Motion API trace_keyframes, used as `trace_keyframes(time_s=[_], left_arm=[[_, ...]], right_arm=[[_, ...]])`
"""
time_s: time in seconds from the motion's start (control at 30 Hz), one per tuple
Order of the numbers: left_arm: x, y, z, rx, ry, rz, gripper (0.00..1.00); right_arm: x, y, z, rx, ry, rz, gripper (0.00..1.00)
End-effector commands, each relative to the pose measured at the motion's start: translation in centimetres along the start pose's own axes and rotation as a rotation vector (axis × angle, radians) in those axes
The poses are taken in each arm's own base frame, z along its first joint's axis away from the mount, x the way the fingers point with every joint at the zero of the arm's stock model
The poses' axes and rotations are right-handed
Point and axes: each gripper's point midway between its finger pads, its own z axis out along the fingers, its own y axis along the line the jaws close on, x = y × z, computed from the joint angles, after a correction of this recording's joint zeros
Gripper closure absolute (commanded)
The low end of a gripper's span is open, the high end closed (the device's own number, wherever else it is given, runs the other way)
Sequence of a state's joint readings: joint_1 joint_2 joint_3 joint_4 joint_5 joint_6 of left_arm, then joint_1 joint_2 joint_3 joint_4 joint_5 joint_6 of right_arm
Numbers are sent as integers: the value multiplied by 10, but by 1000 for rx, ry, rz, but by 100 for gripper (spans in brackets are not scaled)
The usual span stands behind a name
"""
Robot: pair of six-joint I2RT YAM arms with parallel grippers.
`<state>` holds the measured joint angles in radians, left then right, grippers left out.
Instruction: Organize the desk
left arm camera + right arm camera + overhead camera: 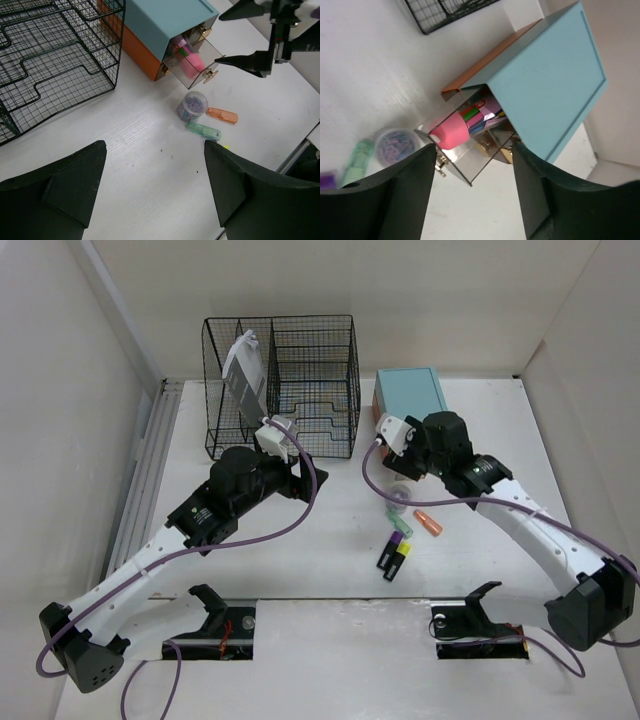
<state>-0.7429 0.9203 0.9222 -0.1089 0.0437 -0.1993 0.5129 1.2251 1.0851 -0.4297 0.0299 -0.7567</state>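
The white desk [330, 580] bears a teal drawer box [410, 390] whose clear drawer [200, 70] is pulled open, with a pink item [451, 132] and markers inside. My right gripper [392, 462] is open and empty, its fingers either side of the drawer front [475, 150]; it also shows in the left wrist view [227, 35]. My left gripper [155, 145] is open and empty above bare desk, in front of the rack [303, 468]. A clip tub [192, 105], an orange highlighter [222, 115] and a green one [203, 131] lie by the drawer.
A black wire-mesh rack [290, 380] at the back holds a grey booklet [243, 375]. Purple [392, 545] and yellow [398, 562] highlighters lie mid-desk. A ribbed rail [145, 480] runs along the left edge. Two cut-outs [215, 635] sit at the near edge.
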Motion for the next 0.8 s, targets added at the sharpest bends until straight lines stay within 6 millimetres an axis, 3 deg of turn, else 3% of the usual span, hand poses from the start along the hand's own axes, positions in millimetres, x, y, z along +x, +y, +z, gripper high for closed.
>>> trace_keyframes(time_s=[0.0, 0.03, 0.13, 0.17, 0.2, 0.33, 0.5, 0.6, 0.63, 0.73, 0.77], left_arm=[[-12, -4, -4, 18, -55, 11, 24], [-12, -4, -4, 18, -55, 11, 24], [-12, -4, -4, 18, -55, 11, 24], [-12, -4, -4, 18, -55, 11, 24], [-12, -4, -4, 18, -55, 11, 24], [-8, -3, -3, 16, -46, 11, 24], [-8, -3, -3, 16, -46, 11, 24], [-8, -3, -3, 16, -46, 11, 24], [-8, -3, -3, 16, -46, 11, 24], [-8, -3, -3, 16, -46, 11, 24], [-8, -3, -3, 16, -46, 11, 24]], right_arm=[[-27, 8, -21, -71, -105, 56, 35], [-27, 8, -24, -79, -115, 62, 55], [-20, 21, -24, -150, -131, 79, 81], [-23, 29, -25, -192, -150, 81, 96], [-18, 35, -27, -227, -139, 93, 100], [-7, 70, -40, -446, -166, 31, 100], [25, 88, -14, -539, -52, 35, 100], [39, 87, 12, -505, 4, 76, 100], [37, 73, 23, -436, 5, 73, 100], [55, 60, 46, -334, 90, 111, 100], [53, 49, 54, -278, 83, 115, 100]])
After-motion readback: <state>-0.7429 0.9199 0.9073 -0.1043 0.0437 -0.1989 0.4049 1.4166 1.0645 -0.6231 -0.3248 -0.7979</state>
